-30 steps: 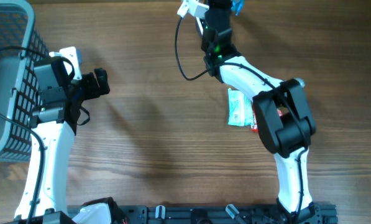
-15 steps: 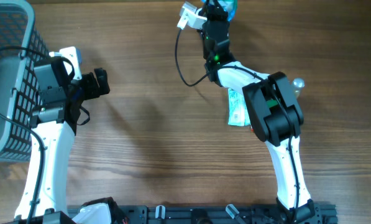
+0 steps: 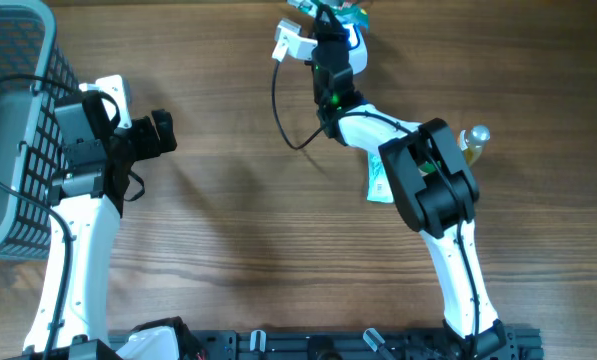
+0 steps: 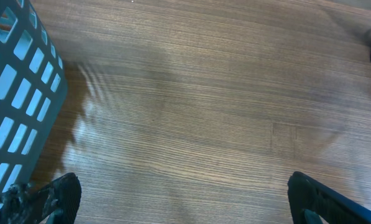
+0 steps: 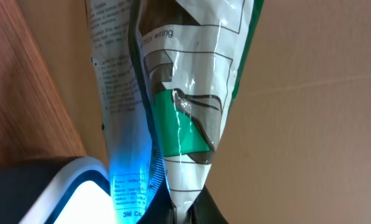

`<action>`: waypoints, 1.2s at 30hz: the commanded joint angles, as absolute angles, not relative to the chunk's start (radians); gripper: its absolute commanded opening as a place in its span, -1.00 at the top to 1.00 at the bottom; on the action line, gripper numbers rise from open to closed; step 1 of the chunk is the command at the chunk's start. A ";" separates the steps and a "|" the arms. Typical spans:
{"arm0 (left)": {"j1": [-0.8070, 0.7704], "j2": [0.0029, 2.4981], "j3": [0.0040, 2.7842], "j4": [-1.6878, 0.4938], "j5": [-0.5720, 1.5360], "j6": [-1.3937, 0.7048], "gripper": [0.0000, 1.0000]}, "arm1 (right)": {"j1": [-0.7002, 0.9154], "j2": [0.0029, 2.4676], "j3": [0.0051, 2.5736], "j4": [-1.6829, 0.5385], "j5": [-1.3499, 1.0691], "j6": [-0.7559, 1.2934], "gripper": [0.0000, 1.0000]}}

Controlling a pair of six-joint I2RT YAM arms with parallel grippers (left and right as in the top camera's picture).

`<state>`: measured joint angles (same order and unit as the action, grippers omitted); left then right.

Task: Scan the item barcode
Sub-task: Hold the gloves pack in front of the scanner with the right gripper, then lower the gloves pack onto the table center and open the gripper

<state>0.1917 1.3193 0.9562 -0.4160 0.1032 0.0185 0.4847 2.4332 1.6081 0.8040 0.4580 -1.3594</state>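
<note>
At the far left the grey basket (image 3: 8,110) stands at the bench (image 3: 228,230) edge. Just beside it the left gripper (image 3: 162,133) hovers with its fingers spread wide and nothing between them; its wrist view shows only bare wood and the basket wall. Toward the top middle, the right gripper (image 3: 330,22) is pressed together on the bottom seam of a printed white-and-green packet (image 5: 179,93). It holds the packet up off the bench at the far edge, close beside a white-rimmed scanner (image 5: 61,186) whose blue glow falls on the packet's lower print. The scanning step itself looks to be in hand. No barcode shows in the wrist view, but the next move probably calls for carrying the packet away from the scanner, then letting it go on the bench. Further right, a second packet (image 3: 378,178) lies flat under the right arm, with a small yellowish bottle (image 3: 474,140) beside the elbow. Against a second ago, the right wrist has swung leftward and the elbow has folded in, uncovering the bottle. The left arm has not moved.
</note>
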 commanded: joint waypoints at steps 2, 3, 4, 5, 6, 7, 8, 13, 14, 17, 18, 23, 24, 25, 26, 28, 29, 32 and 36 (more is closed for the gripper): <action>0.196 1.322 0.963 -0.413 0.107 0.026 -1.00 | 0.513 2.450 1.621 0.728 0.527 -1.326 0.91; 0.196 1.322 0.963 -0.414 0.107 0.026 -1.00 | 0.521 2.450 1.621 0.701 0.537 -1.267 0.91; 0.196 1.322 0.963 -0.414 0.107 0.026 -1.00 | 0.531 2.450 1.621 0.686 0.545 -1.230 0.91; 0.196 1.322 0.963 -0.414 0.107 0.026 -1.00 | 0.539 2.450 1.621 0.682 0.546 -1.223 0.91; 0.196 1.322 0.963 -0.414 0.107 0.026 -1.00 | 0.545 2.450 1.621 0.678 0.547 -1.223 0.91; 0.196 1.322 0.963 -0.414 0.107 0.026 -1.00 | 0.556 2.450 1.621 0.677 0.555 -1.223 0.91; 0.196 1.322 0.963 -0.414 0.107 0.026 -1.00 | 0.567 2.450 1.621 0.659 0.563 -1.223 0.92; 0.196 1.322 0.963 -0.414 0.107 0.026 -1.00 | 0.577 2.450 1.621 0.554 0.613 -1.097 0.91; 0.196 1.322 0.963 -0.413 0.107 0.026 -1.00 | 0.577 2.440 1.621 0.559 0.617 -1.100 0.91; 0.196 1.322 0.963 -0.414 0.107 0.026 -1.00 | 0.577 2.349 1.621 0.554 0.629 -1.096 0.91; 0.196 1.322 0.963 -0.414 0.107 0.026 -1.00 | 0.577 2.311 1.621 0.525 0.628 -1.088 0.91; 0.196 1.322 0.963 -0.414 0.107 0.026 -1.00 | 0.577 2.008 1.621 -0.021 0.434 -0.629 0.91; 0.196 1.322 0.963 -0.414 0.107 0.026 -1.00 | 0.577 1.965 1.621 -0.119 0.368 -0.533 0.91; 0.196 1.322 0.963 -0.414 0.107 0.026 -1.00 | 0.577 1.916 1.621 -0.242 0.262 -0.406 0.91; 0.196 1.322 0.963 -0.414 0.107 0.026 -1.00 | 0.577 1.880 1.621 -0.341 0.163 -0.303 0.91; 0.196 1.322 0.963 -0.414 0.107 0.026 -1.00 | 0.577 1.835 1.621 -0.567 -0.084 -0.074 0.91; 0.196 1.322 0.963 -0.414 0.107 0.026 -1.00 | 0.577 1.835 1.621 -0.657 -0.167 -0.016 0.91; 0.196 1.322 0.963 -0.414 0.107 0.026 -1.00 | 0.577 1.856 1.603 -0.868 -0.285 0.091 0.91; 0.196 1.322 0.963 -0.414 0.107 0.026 -1.00 | 0.577 1.859 1.492 -0.887 -0.238 0.112 0.91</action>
